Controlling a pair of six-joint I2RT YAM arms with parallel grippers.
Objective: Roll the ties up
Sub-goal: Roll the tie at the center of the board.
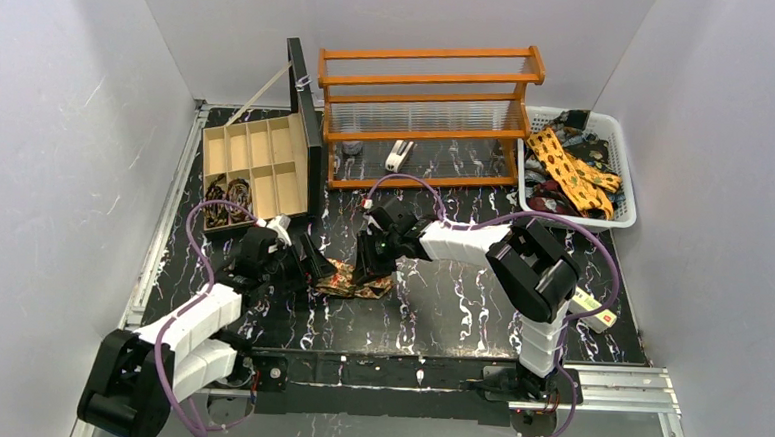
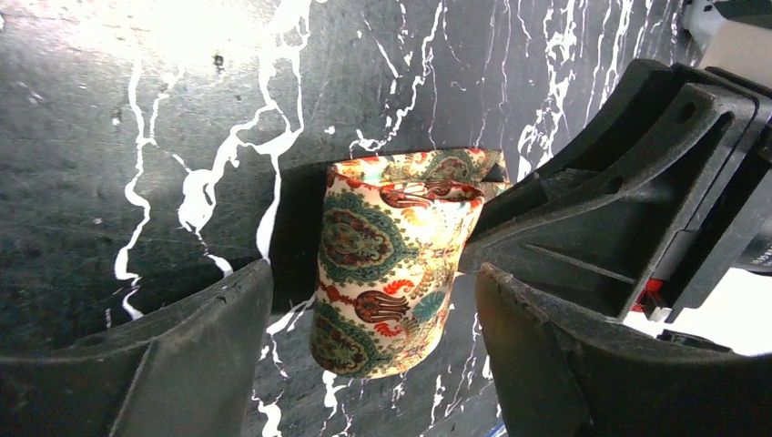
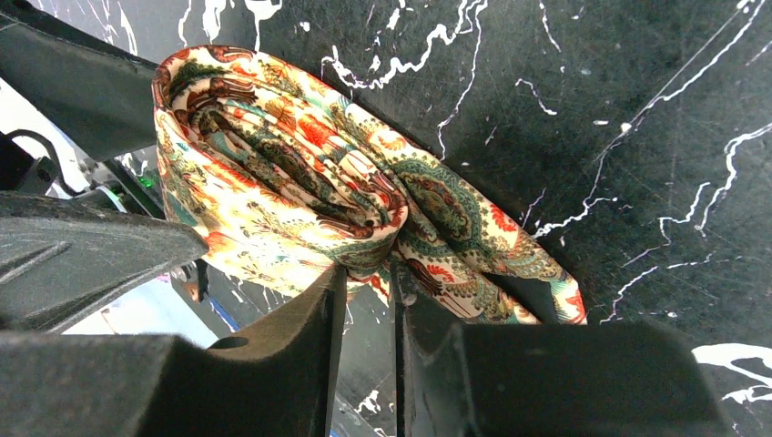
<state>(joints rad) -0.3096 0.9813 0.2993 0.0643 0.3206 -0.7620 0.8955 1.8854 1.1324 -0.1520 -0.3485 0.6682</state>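
Tie (image 2: 382, 264) stands loose between wide left jaws.

Beside the tie (image 3: 273, 155), the right end effector (image 3: 366, 282) blocks access.

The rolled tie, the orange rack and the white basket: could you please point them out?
rolled tie (image 2: 382, 264), left wrist view, patterned outer wrap.
orange rack (image 1: 427, 53), top external view, top rail.
white basket (image 1: 626, 171), top external view, right rim.
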